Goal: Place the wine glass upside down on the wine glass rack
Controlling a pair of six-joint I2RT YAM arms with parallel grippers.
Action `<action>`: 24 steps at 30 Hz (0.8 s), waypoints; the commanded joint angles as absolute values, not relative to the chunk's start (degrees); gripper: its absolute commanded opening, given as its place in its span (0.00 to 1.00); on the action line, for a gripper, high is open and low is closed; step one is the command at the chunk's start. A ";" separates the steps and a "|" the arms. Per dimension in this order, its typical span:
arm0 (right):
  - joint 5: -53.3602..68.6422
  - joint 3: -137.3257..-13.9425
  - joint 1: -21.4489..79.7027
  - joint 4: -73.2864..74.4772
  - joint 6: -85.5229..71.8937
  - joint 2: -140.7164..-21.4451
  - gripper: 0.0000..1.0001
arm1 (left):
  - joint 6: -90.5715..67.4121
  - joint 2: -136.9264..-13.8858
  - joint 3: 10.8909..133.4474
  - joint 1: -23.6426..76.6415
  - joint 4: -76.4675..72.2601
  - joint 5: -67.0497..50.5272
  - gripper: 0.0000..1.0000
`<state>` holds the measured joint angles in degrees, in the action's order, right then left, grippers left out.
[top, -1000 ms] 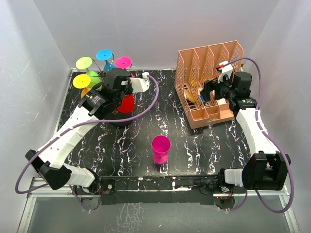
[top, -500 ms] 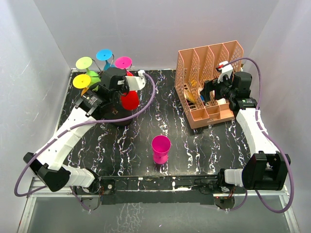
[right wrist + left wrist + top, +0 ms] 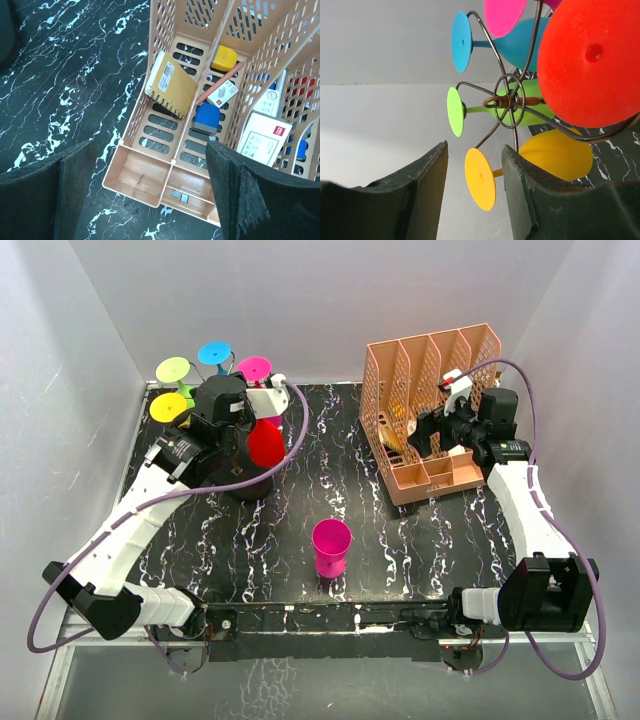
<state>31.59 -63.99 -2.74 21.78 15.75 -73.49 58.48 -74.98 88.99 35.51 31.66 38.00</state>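
The wine glass rack [image 3: 250, 483] stands at the back left on its round black base; its curled wire arms [image 3: 506, 100] show in the left wrist view. A red wine glass [image 3: 265, 444] hangs upside down on it, foot [image 3: 592, 60] up, beside yellow [image 3: 555, 155], green [image 3: 454, 112], blue [image 3: 461, 42] and pink [image 3: 502, 15] glasses. My left gripper [image 3: 212, 418] is open and empty beside the rack; the yellow glass's foot shows beyond its fingers [image 3: 474, 152]. A magenta wine glass [image 3: 331, 547] stands upright at the table's front middle. My right gripper [image 3: 432, 435] is open and empty.
A peach slotted desk organizer [image 3: 432, 410] stands at the back right, holding a notebook [image 3: 171, 84], a blue stamp [image 3: 206, 117] and boxes; my right gripper [image 3: 150, 150] hovers over its front tray. The table is black marble-patterned, with white walls around it.
My left gripper has drawn back to the left and away from the red glass, which stays hanging on the rack. The right arm has barely moved.
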 commanded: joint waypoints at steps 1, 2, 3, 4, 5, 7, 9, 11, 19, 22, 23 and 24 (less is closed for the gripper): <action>34.74 -69.04 -2.36 23.81 19.19 -71.77 0.98 | 55.56 -71.84 90.95 34.51 28.66 39.26 0.48; 35.13 -69.68 -2.18 24.84 19.73 -71.85 0.98 | 54.64 -71.81 91.49 34.26 28.47 38.81 0.50; 35.68 -70.58 -2.01 26.09 20.44 -71.89 0.98 | 53.48 -71.74 92.09 33.90 28.20 38.14 0.53; 36.50 -71.10 -1.76 27.00 21.11 -71.83 0.98 | 52.15 -71.64 92.74 33.65 28.00 37.56 0.55; 37.31 -71.44 -1.43 27.87 21.81 -71.62 0.98 | 50.80 -71.53 93.32 33.12 27.93 36.92 0.57; 39.30 -71.92 -0.46 29.74 23.77 -70.97 0.98 | 47.33 -71.34 94.50 32.03 27.86 35.37 0.64; 40.32 -72.49 3.32 31.83 26.31 -69.87 0.98 | 43.69 -71.15 95.42 30.64 28.02 33.40 0.70; 39.24 -72.97 7.69 33.66 28.65 -68.56 0.98 | 40.15 -70.89 95.94 29.11 27.87 31.66 0.78; 32.95 -75.93 27.37 39.84 31.97 -69.34 0.96 | 28.18 -69.54 95.34 20.48 26.03 26.45 0.97; 28.93 -75.75 34.47 40.76 31.51 -70.47 0.95 | 27.24 -69.06 95.26 17.31 26.18 25.34 0.97; 27.85 -75.62 36.52 41.35 31.73 -70.89 0.94 | 27.06 -68.99 95.34 16.47 26.27 24.98 0.97; 26.66 -75.42 38.02 42.13 32.18 -71.24 0.93 | 26.85 -68.84 95.36 15.70 26.40 24.63 0.97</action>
